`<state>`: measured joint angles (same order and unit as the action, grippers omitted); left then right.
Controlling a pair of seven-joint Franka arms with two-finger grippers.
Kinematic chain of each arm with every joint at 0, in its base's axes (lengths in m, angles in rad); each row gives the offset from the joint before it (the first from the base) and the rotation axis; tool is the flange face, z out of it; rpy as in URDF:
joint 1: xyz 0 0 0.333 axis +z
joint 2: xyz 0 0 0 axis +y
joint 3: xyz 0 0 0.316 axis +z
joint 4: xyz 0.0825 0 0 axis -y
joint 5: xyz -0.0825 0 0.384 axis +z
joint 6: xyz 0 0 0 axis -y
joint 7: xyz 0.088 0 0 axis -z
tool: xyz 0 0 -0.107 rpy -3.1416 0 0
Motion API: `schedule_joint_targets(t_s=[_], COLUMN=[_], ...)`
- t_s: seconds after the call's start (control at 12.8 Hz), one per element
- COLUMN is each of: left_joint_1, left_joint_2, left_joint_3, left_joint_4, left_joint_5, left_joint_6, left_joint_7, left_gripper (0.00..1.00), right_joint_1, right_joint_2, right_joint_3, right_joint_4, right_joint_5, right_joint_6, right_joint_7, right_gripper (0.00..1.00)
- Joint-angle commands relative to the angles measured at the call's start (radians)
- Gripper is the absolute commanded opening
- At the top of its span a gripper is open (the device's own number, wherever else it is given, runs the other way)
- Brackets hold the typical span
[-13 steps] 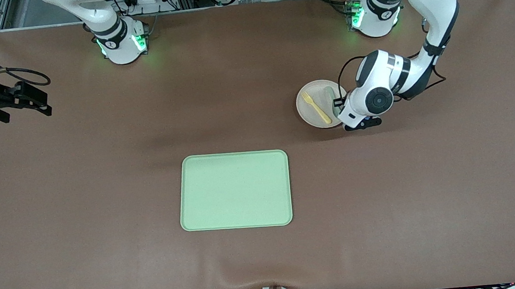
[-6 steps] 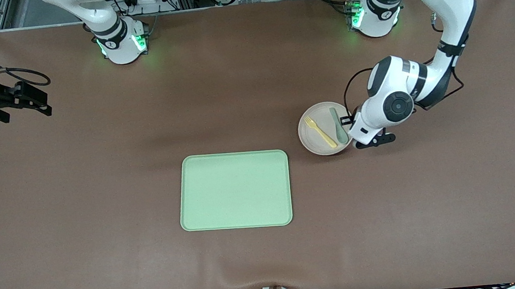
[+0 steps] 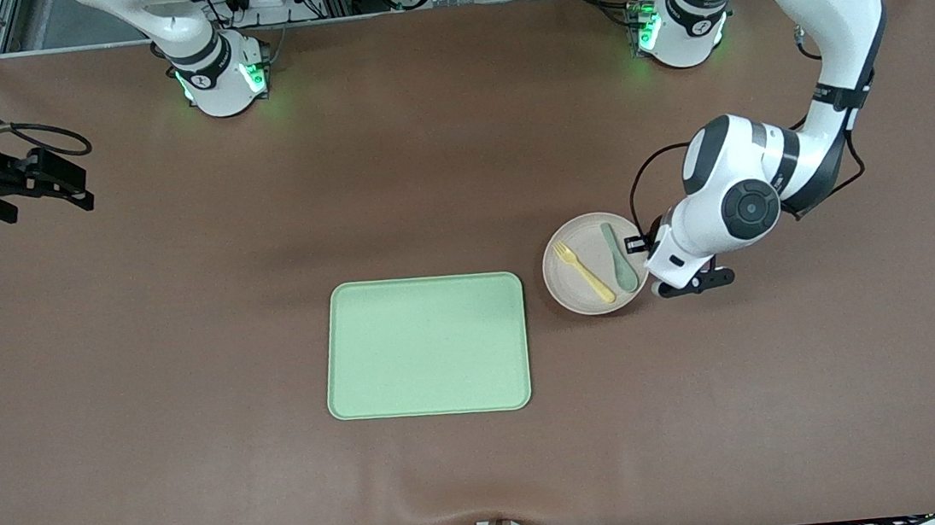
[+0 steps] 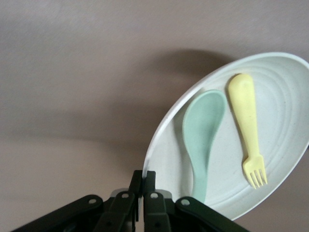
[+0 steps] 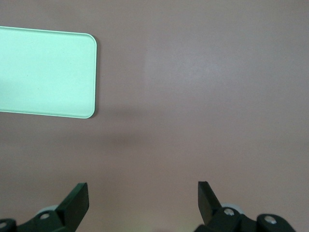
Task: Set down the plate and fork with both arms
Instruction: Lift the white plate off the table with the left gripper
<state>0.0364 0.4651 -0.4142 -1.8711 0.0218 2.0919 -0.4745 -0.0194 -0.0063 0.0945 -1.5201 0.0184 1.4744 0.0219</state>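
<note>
The brown table (image 3: 183, 341) carries a rectangular light-green tray (image 3: 426, 347) near its middle. Just beside the tray, toward the left arm's end of the table, is the round beige-pink plate (image 3: 582, 293), lifted off the table and tilted in the left wrist view. The left hand (image 3: 655, 268) has its fingers (image 4: 143, 186) pinched tight on the plate's rim at the edge away from the tray. The right hand (image 3: 75, 190) waits over the table's edge at the right arm's end, its fingers (image 5: 77, 200) spread wide and holding nothing. In the plate lie a grey-green spoon (image 3: 619, 258) and, beside it, nearer the tray, the yellow fork (image 3: 583, 272).
</note>
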Motion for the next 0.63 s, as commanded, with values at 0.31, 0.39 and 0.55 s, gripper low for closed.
schedule_joint_targets(t_s=[0.31,0.39,0.55], left_joint_1=[-0.021,-0.026,-0.068], left_joint_2=[0.19,0.205,0.234], left_joint_3=[-0.041,-0.05,-0.066], left_joint_4=[0.324,0.375,0.455], left_joint_5=[-0.055,-0.086,-0.143], left_joint_6=[-0.041,-0.043,-0.053], left_joint_7=[0.092,0.117,0.148], left_gripper=[0.0,0.0,0.0], right_joint_1=[0.004,0.004,0.0], right_joint_2=[-0.011,-0.011,-0.011], right_joint_3=[-0.004,-0.004,-0.004], right_joint_4=[-0.002,-0.002,-0.002], right_joint_5=[0.003,0.003,0.003], right_joint_6=[-0.006,-0.006,-0.005], right_joint_7=[-0.005,-0.005,-0.007], right_gripper=[1.0,1.0,1.0])
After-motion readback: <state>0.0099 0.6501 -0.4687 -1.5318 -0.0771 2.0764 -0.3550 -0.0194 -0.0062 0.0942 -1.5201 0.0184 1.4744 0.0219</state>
